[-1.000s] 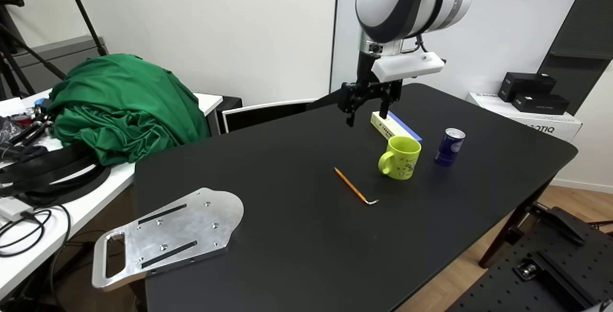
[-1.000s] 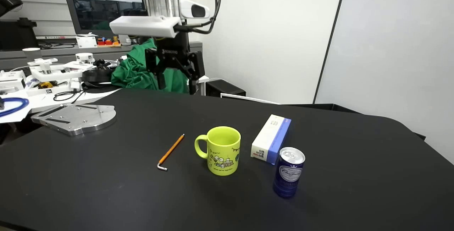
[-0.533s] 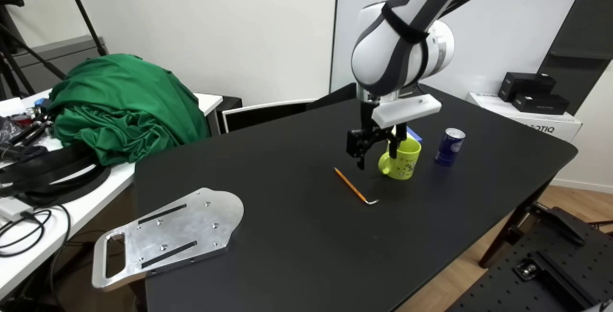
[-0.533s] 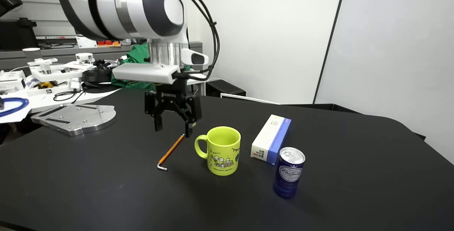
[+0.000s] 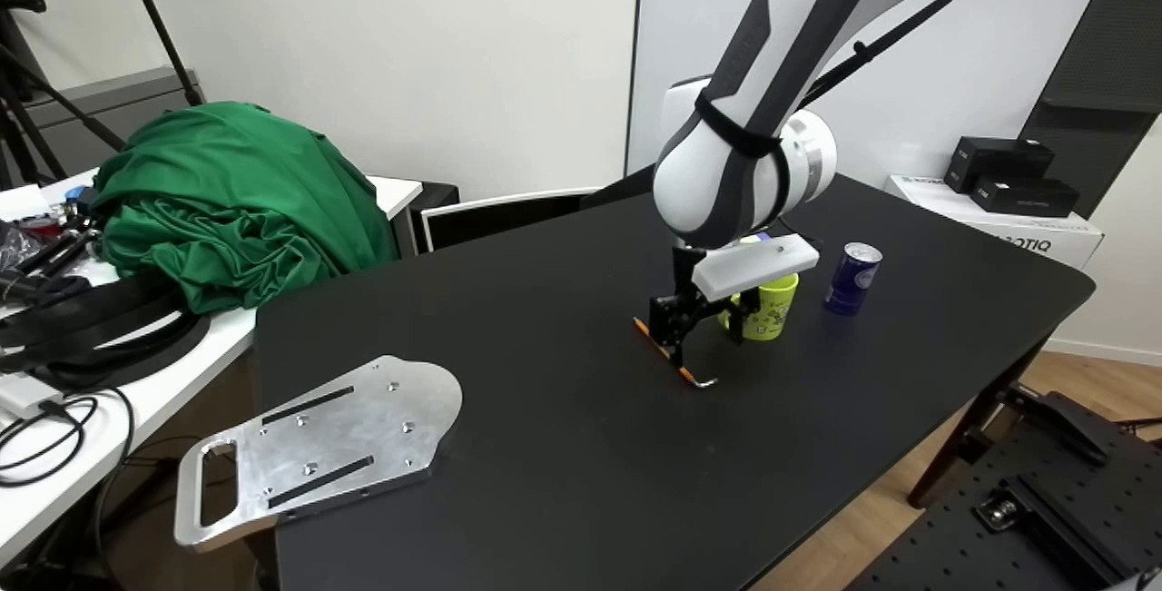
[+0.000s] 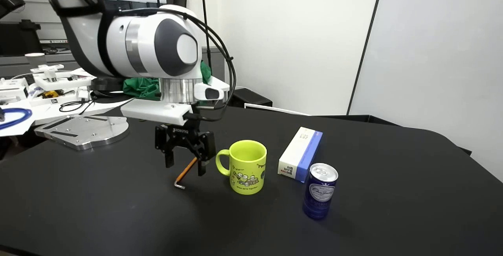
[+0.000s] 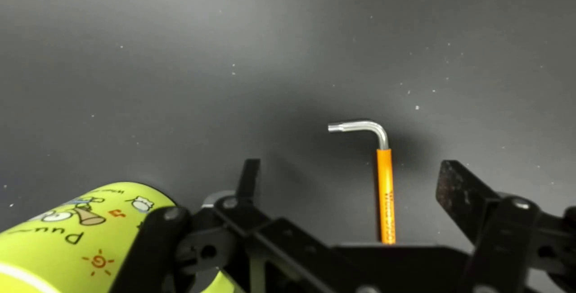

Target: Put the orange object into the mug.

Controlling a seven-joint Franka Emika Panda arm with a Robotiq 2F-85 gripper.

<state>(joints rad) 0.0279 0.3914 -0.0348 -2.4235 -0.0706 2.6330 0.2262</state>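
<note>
The orange object (image 5: 687, 375) is a thin orange stick with a bent silver metal end. It lies flat on the black table in both exterior views (image 6: 186, 171). The lime-green mug (image 6: 247, 171) stands upright beside it, its handle toward the stick; it is partly behind my gripper in an exterior view (image 5: 773, 310). My gripper (image 7: 350, 176) is open and empty, pointing down low over the stick. In the wrist view the stick (image 7: 385, 194) lies between the fingers, closer to the right one; its plain end is hidden by the gripper. The mug's side (image 7: 90, 225) is at the lower left.
A dark blue can (image 6: 320, 191) and a white-and-blue box (image 6: 299, 151) stand and lie past the mug. A silver metal plate (image 5: 363, 428) lies at the table's edge. The mug is close to one gripper finger.
The arm has come down from high above the table to just over the orange stick, with the gripper staying open. The stick, mug, can and box have not moved.
</note>
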